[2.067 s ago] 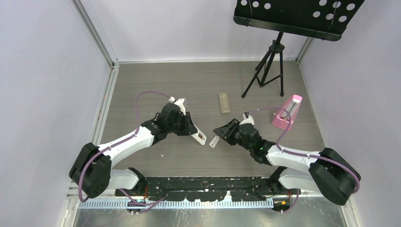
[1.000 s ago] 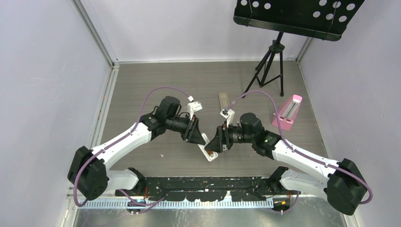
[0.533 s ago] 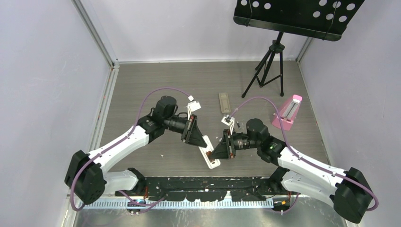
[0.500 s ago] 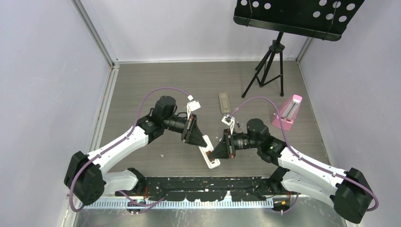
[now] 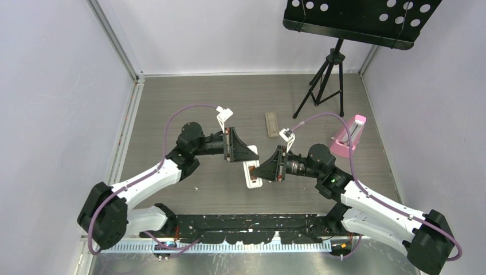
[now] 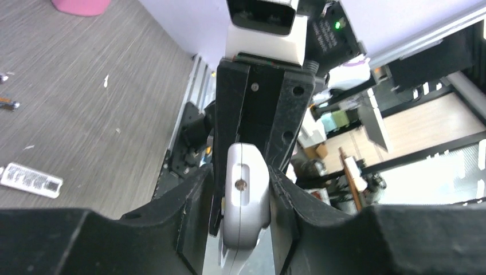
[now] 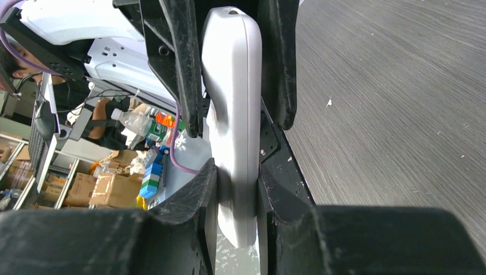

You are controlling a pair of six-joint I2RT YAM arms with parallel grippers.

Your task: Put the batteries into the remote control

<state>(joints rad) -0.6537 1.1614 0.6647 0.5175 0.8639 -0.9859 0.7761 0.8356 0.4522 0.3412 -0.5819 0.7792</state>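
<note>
You have the remote control (image 5: pixel 251 173) lifted well above the grey table (image 5: pixel 172 109), in the middle of the scene and toward the near edge. Its white face with the dark battery recess is turned up to the overhead camera. The right gripper (image 5: pixel 261 169) reaches in from the right, and its fingers (image 7: pixel 207 197) press on the broad front and back of the bar, so this arm looks to be carrying it. The left gripper (image 5: pixel 250 157) meets it from the left. Its fingers (image 6: pixel 198 197) bracket the remote closely, but they are still closing and do not pinch it yet. Two arms on one slim bar most likely steadies it, or passes it across, so the recess stays facing up for loading. The batteries (image 6: pixel 8 104) are tiny dark pieces lying on the table further right, toward the pink wedge (image 5: pixel 348 137), well apart from the remote. Whether the recess holds any cell is too small to tell.
</note>
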